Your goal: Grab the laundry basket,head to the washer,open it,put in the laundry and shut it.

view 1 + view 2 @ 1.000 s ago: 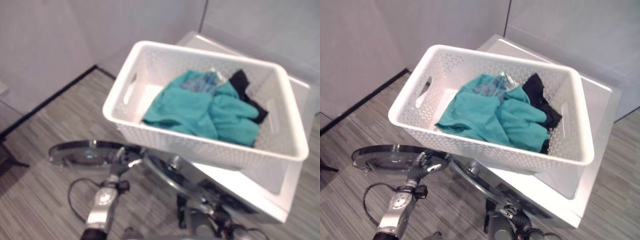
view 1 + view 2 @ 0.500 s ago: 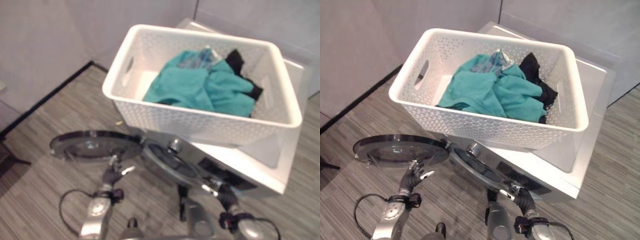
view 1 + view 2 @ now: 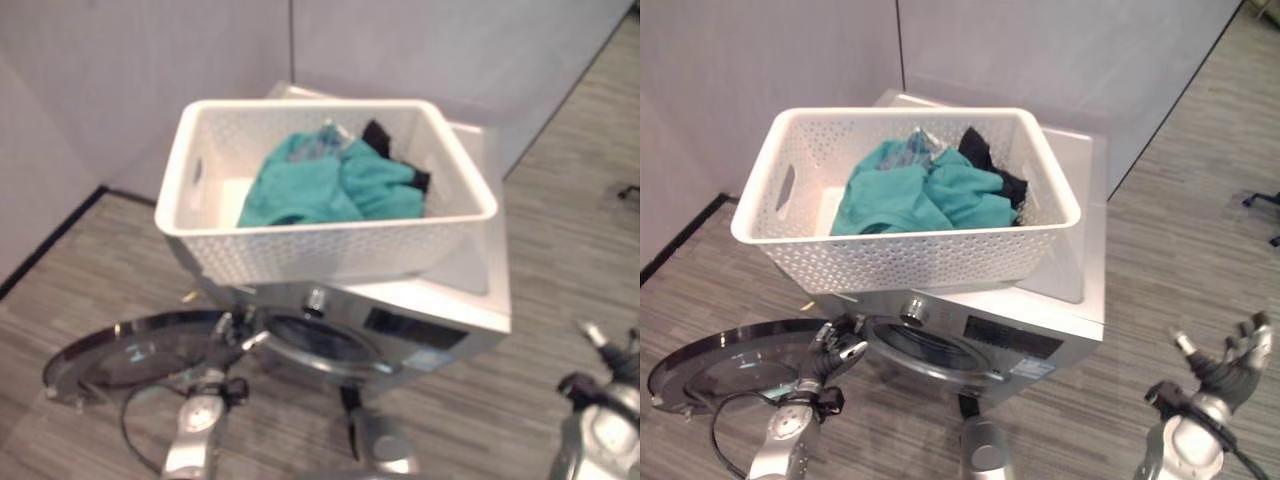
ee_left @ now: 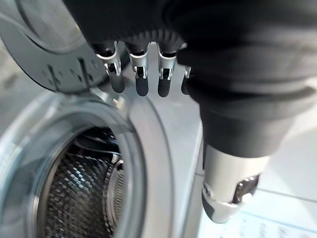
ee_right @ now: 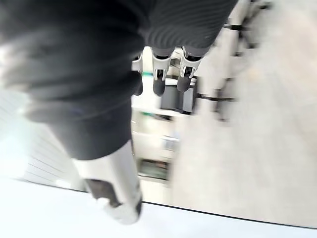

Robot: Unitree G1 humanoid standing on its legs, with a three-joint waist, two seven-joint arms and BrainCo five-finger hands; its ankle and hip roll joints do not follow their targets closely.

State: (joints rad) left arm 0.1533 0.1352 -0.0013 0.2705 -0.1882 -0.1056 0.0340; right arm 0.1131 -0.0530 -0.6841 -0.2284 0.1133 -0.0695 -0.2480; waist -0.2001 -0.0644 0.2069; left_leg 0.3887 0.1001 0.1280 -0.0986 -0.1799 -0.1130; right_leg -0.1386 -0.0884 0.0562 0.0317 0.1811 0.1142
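Two soft garments, a teal cloth [image 3: 920, 195] and a black one [image 3: 992, 168], lie loose in the white perforated plastic basket [image 3: 900, 240] atop the silver washer [image 3: 1020, 335]; they look light and limp, best gathered mid-heap. Left hand [image 3: 836, 345] by the open round door [image 3: 725, 362], fingers [image 4: 141, 84] relaxed, empty. Right hand [image 3: 1230, 362] aside, spread, empty.

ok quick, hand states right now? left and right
Left hand: open, fingers straight, at the hinge side of the open washer door, holding nothing.
Right hand: open, fingers spread, empty, off to the washer's right.
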